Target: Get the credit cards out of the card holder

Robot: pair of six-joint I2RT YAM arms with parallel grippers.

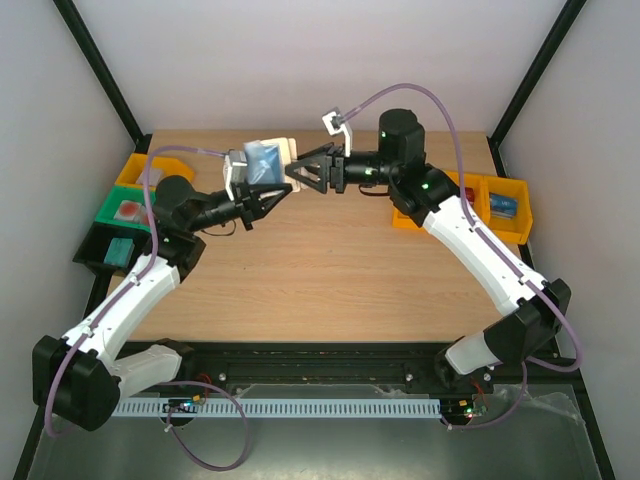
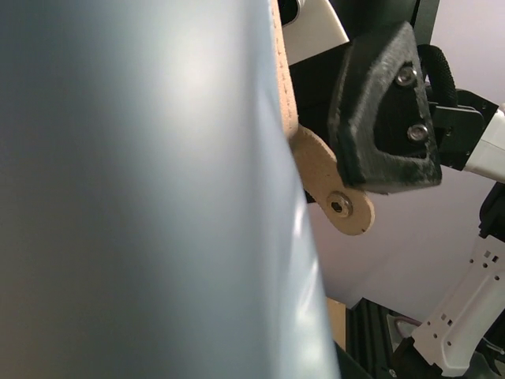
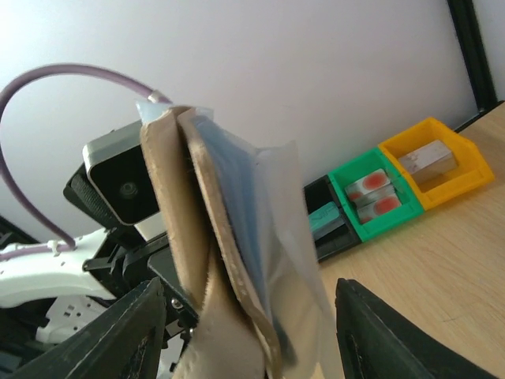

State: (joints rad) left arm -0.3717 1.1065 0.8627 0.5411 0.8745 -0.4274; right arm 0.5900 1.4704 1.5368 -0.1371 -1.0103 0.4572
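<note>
Card holder (image 1: 266, 160): beige outside, blue inside, held in the air above the far middle of the surface (image 1: 330, 270), between the two arms.
Snap tab (image 2: 341, 207): hanging free, just beside one right finger.
Left fingers (image 1: 250, 200): apparently closed on the card holder; the grip itself is hidden.
Right fingers (image 3: 130, 339): spread wide, one on each side of the card holder, not pinching it.
Credit cards: cannot be made out within the folds.
</note>
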